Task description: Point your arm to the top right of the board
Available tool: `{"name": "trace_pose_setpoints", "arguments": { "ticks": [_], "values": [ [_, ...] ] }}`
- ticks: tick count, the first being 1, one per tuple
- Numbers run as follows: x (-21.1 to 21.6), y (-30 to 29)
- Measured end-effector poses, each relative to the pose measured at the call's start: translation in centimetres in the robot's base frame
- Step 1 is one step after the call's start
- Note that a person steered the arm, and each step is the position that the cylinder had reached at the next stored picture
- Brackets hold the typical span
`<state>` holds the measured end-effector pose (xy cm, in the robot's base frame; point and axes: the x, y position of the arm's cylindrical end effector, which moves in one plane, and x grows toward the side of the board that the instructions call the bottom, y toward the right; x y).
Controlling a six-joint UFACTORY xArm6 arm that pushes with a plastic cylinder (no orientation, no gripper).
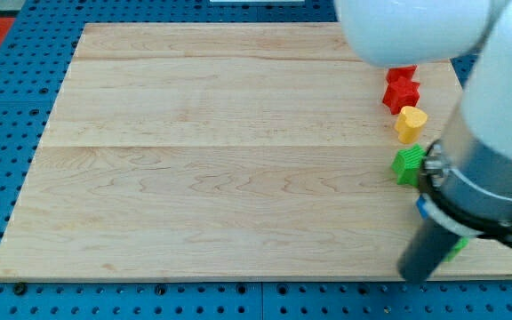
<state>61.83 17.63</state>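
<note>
My arm fills the view's right side. Its dark rod slants down to my tip (413,276), near the board's bottom right edge. A column of blocks lies above it along the right side: a red block (401,89) partly under the arm, a yellow heart-shaped block (410,123) and a green block (406,166). The tip is well below the green block and apart from it. A sliver of a blue block (421,210) and a sliver of another green block (457,249) show beside the rod, mostly hidden by the arm.
The wooden board (220,160) lies on a blue pegboard surface (7,133). The arm's white and grey body (496,133) hides the board's top right corner and right edge.
</note>
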Motion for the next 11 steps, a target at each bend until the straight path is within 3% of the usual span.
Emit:
{"name": "trace_pose_setpoints", "arguments": {
  "ticks": [2,3,4,5,7,9,10,11],
  "values": [
    [-0.2,13.7],
    [-4.3,16.5],
    [-5.6,16.9],
    [-13.0,16.8],
    [-21.4,16.9],
    [-37.5,16.4],
    [-42.4,12.8],
    [-42.7,11.7]
  ]
}}
